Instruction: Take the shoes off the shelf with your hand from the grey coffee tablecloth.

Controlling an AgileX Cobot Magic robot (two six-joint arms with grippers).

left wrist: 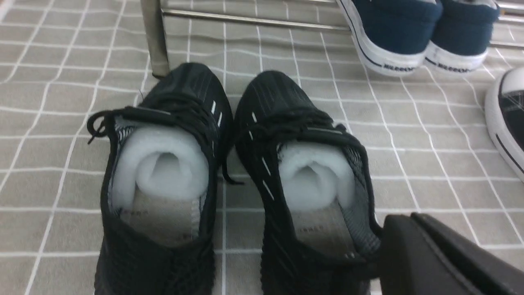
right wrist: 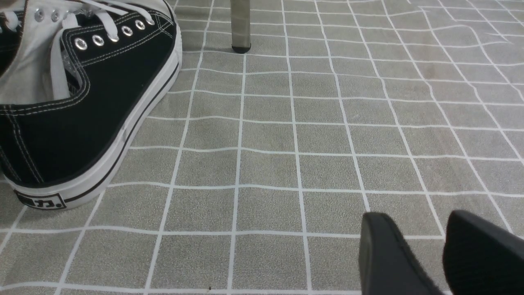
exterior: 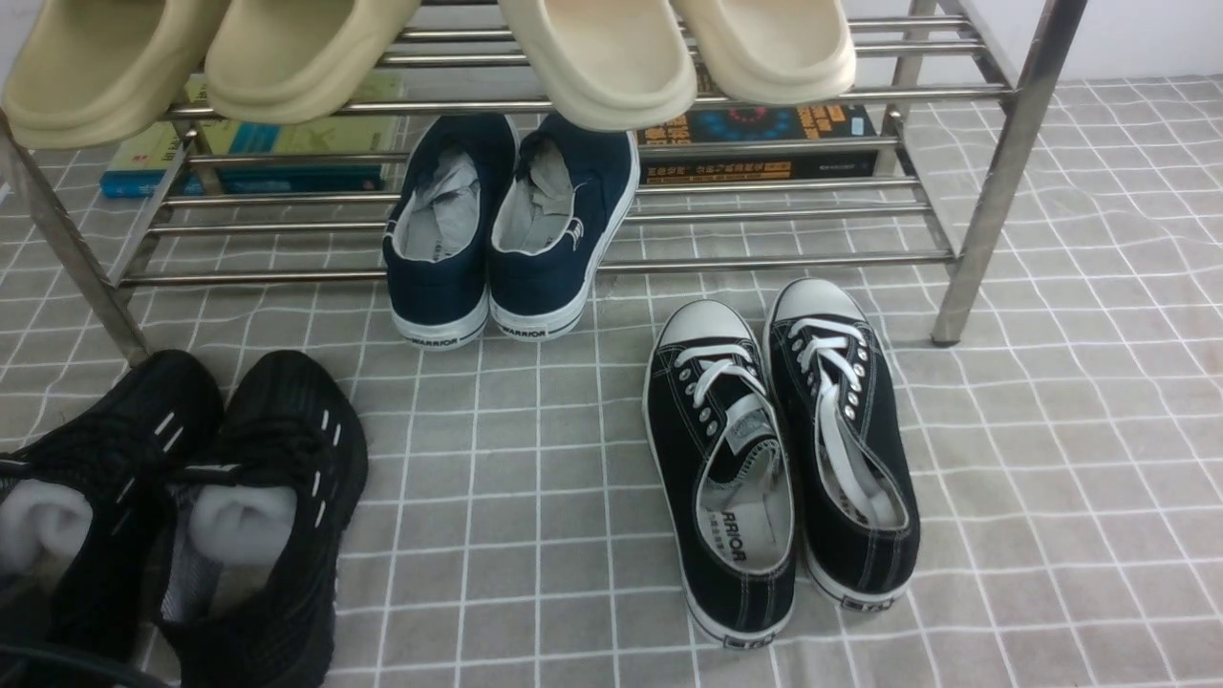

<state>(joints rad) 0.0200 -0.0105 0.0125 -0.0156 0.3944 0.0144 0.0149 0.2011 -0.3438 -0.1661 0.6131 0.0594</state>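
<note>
Front view: shoes point(exterior: 182, 516) beside shelf point(exterior: 76, 258) leg — canvas pair point(exterior: 779, 454) close together.

"WARRIOR" on navy sneakers' point(exterior: 511, 229) white heel rims, centre; also on canvas sneaker's point(exterior: 718, 478) insole, lower right. Book titles unreadable.

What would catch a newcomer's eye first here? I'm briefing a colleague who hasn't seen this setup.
Probably the all-black knit mesh sneakers stuffed with white foam rolls, on the grey-brown grid cloth at the near left, by the shiny steel-tube shoe rack. Next, the navy white-soled pair on the rack's lower tier, heels overhanging, and the black canvas white-laced pair on the cloth.
</note>
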